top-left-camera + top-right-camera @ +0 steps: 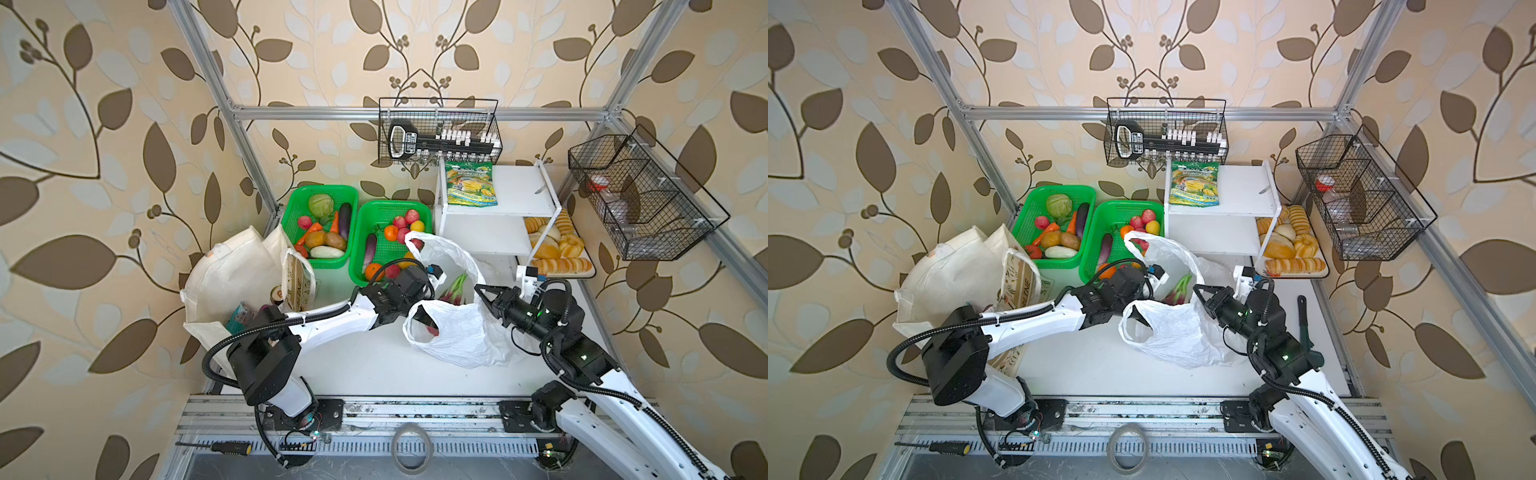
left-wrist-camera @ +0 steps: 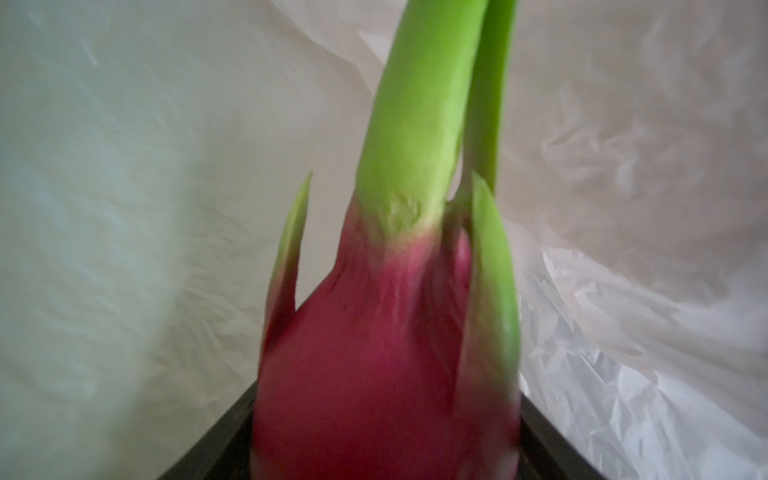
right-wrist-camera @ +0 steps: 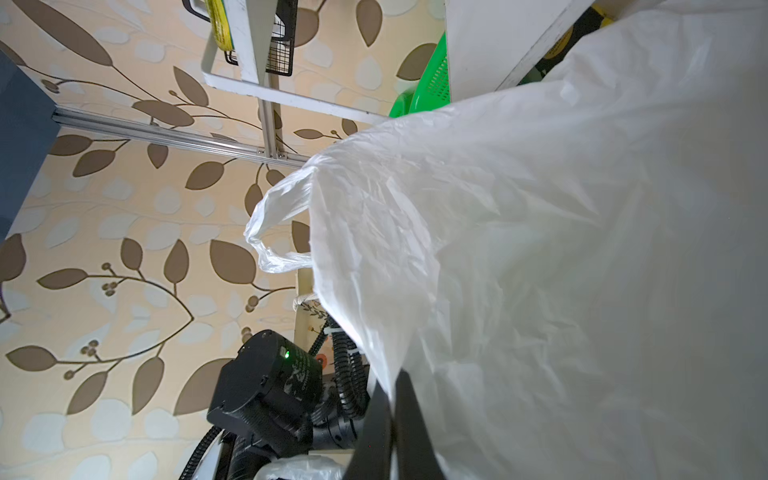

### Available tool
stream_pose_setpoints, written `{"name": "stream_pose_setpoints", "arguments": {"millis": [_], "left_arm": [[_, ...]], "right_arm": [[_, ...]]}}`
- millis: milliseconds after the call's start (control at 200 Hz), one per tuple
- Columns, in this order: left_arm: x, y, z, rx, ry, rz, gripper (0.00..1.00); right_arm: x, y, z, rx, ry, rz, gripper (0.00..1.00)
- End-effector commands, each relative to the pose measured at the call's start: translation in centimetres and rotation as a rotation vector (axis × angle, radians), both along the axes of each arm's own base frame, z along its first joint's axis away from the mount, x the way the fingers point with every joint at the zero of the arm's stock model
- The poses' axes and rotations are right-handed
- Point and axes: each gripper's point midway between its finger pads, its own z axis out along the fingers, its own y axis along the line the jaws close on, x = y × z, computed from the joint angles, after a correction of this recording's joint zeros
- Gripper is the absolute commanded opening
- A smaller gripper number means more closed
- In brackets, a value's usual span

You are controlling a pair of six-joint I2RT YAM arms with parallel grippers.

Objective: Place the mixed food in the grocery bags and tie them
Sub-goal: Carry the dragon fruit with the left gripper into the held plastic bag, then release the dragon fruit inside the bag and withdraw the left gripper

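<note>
Left gripper [image 2: 386,415] jaws spread wide, clamping pink dragon fruit [image 2: 374,353]: magenta body, green scales, down inside plastic bag [image 1: 457,332]. Right gripper [image 3: 390,384] pinched on bag rim. Top views show only fruit tips; left wrist shows the grip.

dragon fruit [image 2: 374,365] blurred, base cropped, mostly hidden inside plastic bag [image 1: 461,336]
</note>
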Motion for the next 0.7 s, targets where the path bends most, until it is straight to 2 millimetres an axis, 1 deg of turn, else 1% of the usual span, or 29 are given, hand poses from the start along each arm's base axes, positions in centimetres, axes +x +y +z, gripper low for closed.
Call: {"name": "stream_pose_setpoints", "arguments": {"millis": [0, 140, 195, 265, 270, 280, 310, 620, 695], "left_arm": [[1.0, -0.5, 1.4, -0.005, 0.048, 0.098, 0.71], [0.9, -1.2, 1.4, -0.019, 0.122, 0.119, 0.77], [0.7, -1.6, 1.7, -0.042, 0.138, 0.107, 0.80], [0.5, -1.9, 2.6, -0.071, 0.136, 0.096, 0.89], [0.5, -1.9, 2.7, -0.073, 0.134, 0.095, 0.92], [0.5, -1.9, 2.8, -0.076, 0.132, 0.093, 0.95], [0.5, -1.9, 3.2, -0.086, 0.122, 0.089, 0.99], [-0.3, -1.5, 6.3, -0.121, 0.061, 0.035, 0.99], [-0.5, -1.0, 7.3, -0.138, 0.028, 0.035, 0.99]], "right_arm": [[0.0, -0.7, 0.9, 0.052, -0.024, -0.041, 0.00], [-0.1, -1.3, 1.0, 0.067, -0.038, -0.072, 0.00], [-0.1, -1.3, 0.9, 0.071, -0.037, -0.074, 0.00], [-0.2, -1.3, 0.7, 0.072, -0.034, -0.074, 0.00], [-0.2, -1.3, 0.7, 0.072, -0.034, -0.073, 0.00], [-0.2, -1.3, 0.7, 0.071, -0.033, -0.073, 0.00], [-0.2, -1.3, 0.4, 0.070, -0.028, -0.074, 0.00], [0.0, -2.4, -0.9, 0.083, -0.003, -0.131, 0.00], [0.0, -3.0, -2.1, 0.055, 0.029, -0.156, 0.00]]}}
